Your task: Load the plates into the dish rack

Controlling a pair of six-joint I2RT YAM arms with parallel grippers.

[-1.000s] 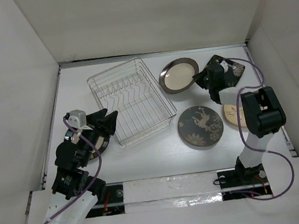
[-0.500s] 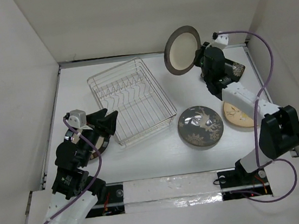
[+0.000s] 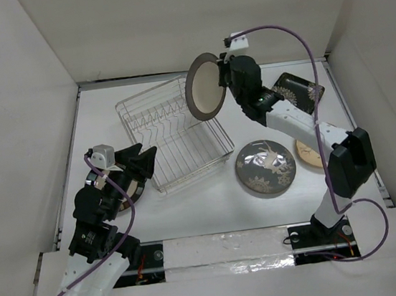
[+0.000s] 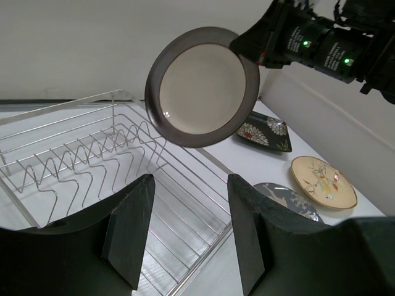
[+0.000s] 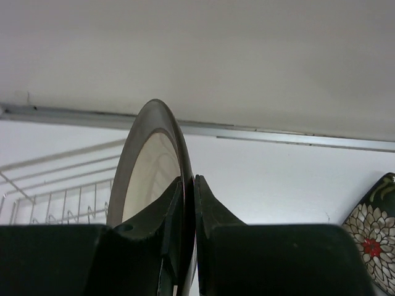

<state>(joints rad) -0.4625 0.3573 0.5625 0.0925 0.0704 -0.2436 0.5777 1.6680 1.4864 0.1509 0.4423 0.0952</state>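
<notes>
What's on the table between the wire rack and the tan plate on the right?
The grey floral plate lies flat there, between the dish rack and the tan plate; the top view shows it.

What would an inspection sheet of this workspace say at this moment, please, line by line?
Surface: white table.
Job's things: dish rack empty; dark-rimmed plate held on edge, in the air by the rack; grey floral plate, tan plate, dark square plate flat on table.
Clutter: nothing seen.
Grippers: left gripper open, holding nothing; right gripper shut on dark-rimmed plate.
Cables: purple cable along each arm.
Surroundings: white walls.
</notes>
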